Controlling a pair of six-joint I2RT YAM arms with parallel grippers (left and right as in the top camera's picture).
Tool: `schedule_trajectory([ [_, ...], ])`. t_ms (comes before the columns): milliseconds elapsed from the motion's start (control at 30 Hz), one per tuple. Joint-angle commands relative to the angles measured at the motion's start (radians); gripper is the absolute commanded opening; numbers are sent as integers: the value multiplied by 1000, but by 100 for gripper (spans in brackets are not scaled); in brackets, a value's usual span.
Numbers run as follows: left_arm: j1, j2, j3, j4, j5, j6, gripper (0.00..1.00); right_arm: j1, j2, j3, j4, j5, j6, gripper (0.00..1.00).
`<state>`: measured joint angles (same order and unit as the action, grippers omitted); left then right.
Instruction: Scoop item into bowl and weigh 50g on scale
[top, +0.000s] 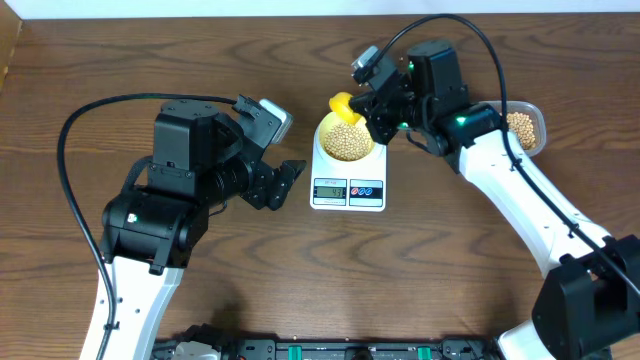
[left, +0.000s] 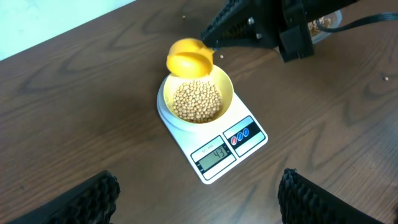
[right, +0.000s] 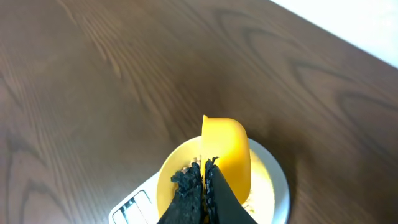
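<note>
The white scale (top: 347, 178) sits mid-table with the pale yellow bowl (top: 320, 138) on it. Tan beans (top: 347, 141), the item, fill the bowl's bottom. My right gripper (top: 383, 115) is shut on the handle of a bright yellow scoop (top: 342, 104), which is held over the bowl's far rim. In the right wrist view the scoop (right: 227, 146) hangs above the bowl (right: 166, 180), ahead of the closed right gripper (right: 204, 177). My left gripper (top: 285, 180) stands open and empty just left of the scale. The left wrist view shows the scale (left: 249, 144), bowl (left: 225, 84), beans (left: 196, 101) and scoop (left: 188, 57).
A clear tub (top: 540, 125) holding more beans (top: 520, 126) stands at the right, behind my right arm. A few stray beans lie on the wood beyond the scale. The table's far edge runs along the top.
</note>
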<state>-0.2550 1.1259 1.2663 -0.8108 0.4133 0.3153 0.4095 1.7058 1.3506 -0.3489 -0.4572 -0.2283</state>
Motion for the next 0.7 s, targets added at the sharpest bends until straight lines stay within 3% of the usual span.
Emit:
schedule_trajectory([
  [0,6,0,-4,-2,5,9,84,6,47,1,-4,-13,-26,1],
  [667,6,0,-4,-2,5,9,84,26,117,-5,-36,16,-426,1],
])
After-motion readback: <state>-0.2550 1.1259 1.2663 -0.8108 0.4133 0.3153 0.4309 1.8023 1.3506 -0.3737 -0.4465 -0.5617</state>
